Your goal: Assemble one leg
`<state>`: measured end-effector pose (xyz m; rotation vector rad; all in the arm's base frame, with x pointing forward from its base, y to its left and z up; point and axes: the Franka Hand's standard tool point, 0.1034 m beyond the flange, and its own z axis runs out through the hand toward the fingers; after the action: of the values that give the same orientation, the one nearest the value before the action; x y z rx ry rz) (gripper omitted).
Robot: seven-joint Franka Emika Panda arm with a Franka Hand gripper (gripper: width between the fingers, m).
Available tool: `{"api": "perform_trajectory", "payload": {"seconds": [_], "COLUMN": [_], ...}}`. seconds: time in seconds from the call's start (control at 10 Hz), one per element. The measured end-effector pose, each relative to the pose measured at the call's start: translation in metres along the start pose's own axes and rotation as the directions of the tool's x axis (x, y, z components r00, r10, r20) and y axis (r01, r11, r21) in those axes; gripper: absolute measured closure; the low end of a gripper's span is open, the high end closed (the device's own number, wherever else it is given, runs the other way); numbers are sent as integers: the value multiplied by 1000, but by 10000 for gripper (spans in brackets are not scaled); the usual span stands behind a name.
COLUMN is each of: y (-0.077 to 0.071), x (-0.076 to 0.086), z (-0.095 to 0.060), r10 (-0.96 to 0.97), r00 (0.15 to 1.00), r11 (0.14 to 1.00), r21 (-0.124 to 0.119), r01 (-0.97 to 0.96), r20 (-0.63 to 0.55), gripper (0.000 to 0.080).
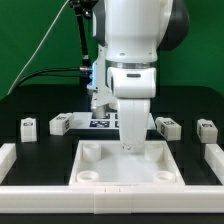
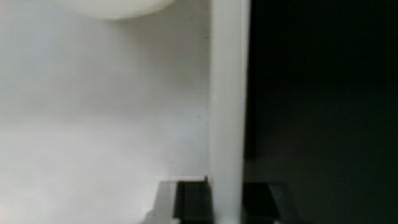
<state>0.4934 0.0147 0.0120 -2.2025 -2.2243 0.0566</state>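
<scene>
Although the bulky arm hides the gripper at mid-frame, it is clamped. Only the wrist view shows dark fingertips flanking the wall of the tabletop; the legs lie apart at the exterior view's left and right.

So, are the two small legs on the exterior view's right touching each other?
Apart. The exterior view shows a strip of dark table between the inner leg and the outer leg.

Black surface. White square tabletop near front, corner holes up. Marker board behind it. Green backdrop. Black cables at exterior view's left.
</scene>
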Motion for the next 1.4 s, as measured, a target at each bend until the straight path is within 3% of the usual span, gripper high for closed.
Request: {"api": "perform_trajectory", "payload": {"seconds": [0.6, 1.1, 1.4], "y": [-3, 0, 1], "x": [37, 36, 43], "z": [-1, -1, -1], "r10": [82, 16, 12], "r00": [996, 1000, 1000], "r11": [993, 997, 996], "r21": [79, 71, 83], "r01": [-84, -18, -14], "r20": [31, 24, 25], "gripper": [735, 734, 734]}}
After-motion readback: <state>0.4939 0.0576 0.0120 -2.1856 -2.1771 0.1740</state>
